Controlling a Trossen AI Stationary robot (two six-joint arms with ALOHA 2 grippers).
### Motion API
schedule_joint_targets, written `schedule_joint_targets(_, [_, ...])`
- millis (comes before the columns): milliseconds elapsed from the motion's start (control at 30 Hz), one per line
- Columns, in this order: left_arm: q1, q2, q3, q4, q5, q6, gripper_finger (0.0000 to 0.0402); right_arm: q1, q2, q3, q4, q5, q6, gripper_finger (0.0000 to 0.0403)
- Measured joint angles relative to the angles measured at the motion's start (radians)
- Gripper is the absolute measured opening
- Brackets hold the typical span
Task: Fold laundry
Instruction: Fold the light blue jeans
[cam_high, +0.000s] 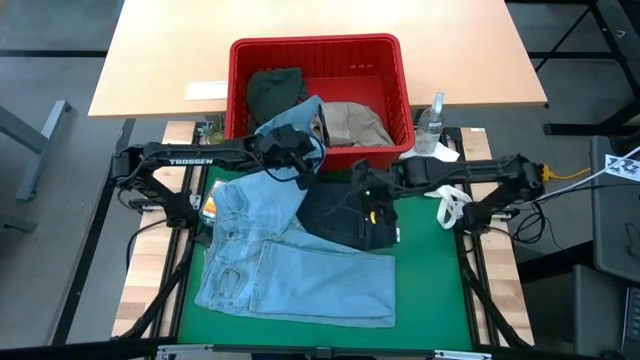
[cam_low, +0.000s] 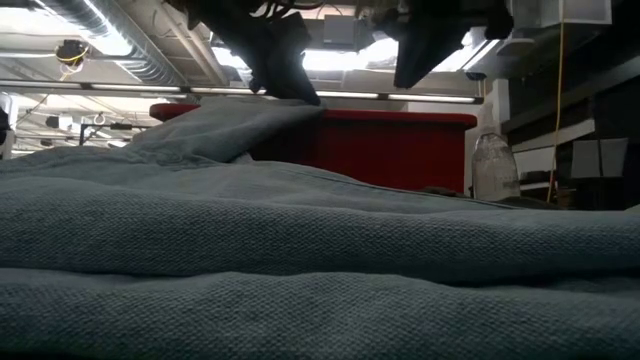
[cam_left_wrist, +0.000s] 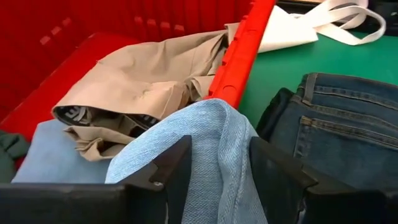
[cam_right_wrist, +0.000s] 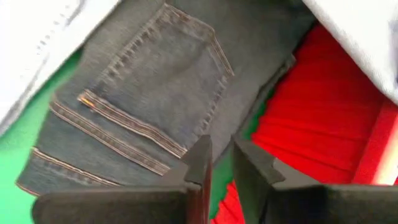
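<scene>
Light blue denim (cam_low: 300, 260) fills the low view, hiding the bench. Left tool (cam_left_wrist: 217, 168) pinches a light blue denim fold (cam_left_wrist: 211, 143) at the red basket (cam_high: 400, 70) rim; its arm reads "TROSSEN". Right tool (cam_right_wrist: 221, 165), nearly pressed together, empty, hovers over dark navy jeans (cam_right_wrist: 149, 93).

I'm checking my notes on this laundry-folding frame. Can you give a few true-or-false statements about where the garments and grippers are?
1. The left gripper is closed on a fold of light blue denim. True.
2. The beige khaki piece lies spread on the green mat. False: it sits inside the red basket.
3. The dark navy jeans lie on the mat, overlapping the light blue jeans. True.
4. The right gripper holds the white cloth. False: its fingers stand close together above the dark navy jeans, with nothing visibly between them.
5. The dark olive green piece is in the basket. True.
</scene>
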Motion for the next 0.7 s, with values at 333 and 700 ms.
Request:
schedule_joint_targets(333, [-0.028, 0.001, 0.0, -0.007, 0.045, -0.001, 0.0103, -0.105, 0.0, 0.0, -0.002, -0.002, -0.138, 0.006])
schedule_joint_targets(700, [-0.031, 0.001, 0.0, -0.004, 0.049, -0.002, 0.0072, -0.166, 0.0, 0.0, -0.001, 0.038, -0.263, 0.006])
